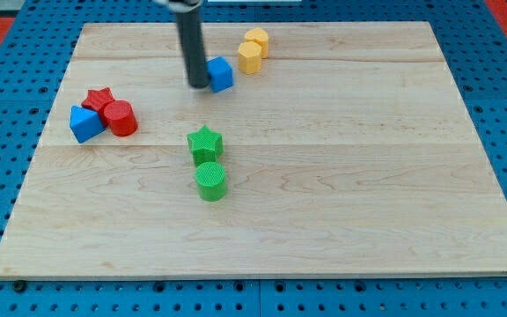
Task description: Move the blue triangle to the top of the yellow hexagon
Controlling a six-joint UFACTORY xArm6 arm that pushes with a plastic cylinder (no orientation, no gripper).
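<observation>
Not there yet: my tip (198, 85) sits touching the left side of a blue block (222, 74) up top, which isn't the target. There's no hand, just a rod. The blue triangle (84, 123) is at the surface's (368, 202) left, well apart from the yellow hexagon (250, 57).

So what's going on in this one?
A single arm with a dark rod is pushing blocks around a wooden board. My tip sits against the left side of a blue block near the view's top, with two yellow blocks just to its right. The blue triangle sits at the view's left, apart from the tip, bunched with a red star and red cylinder. A green star and green cylinder sit mid-board.
</observation>
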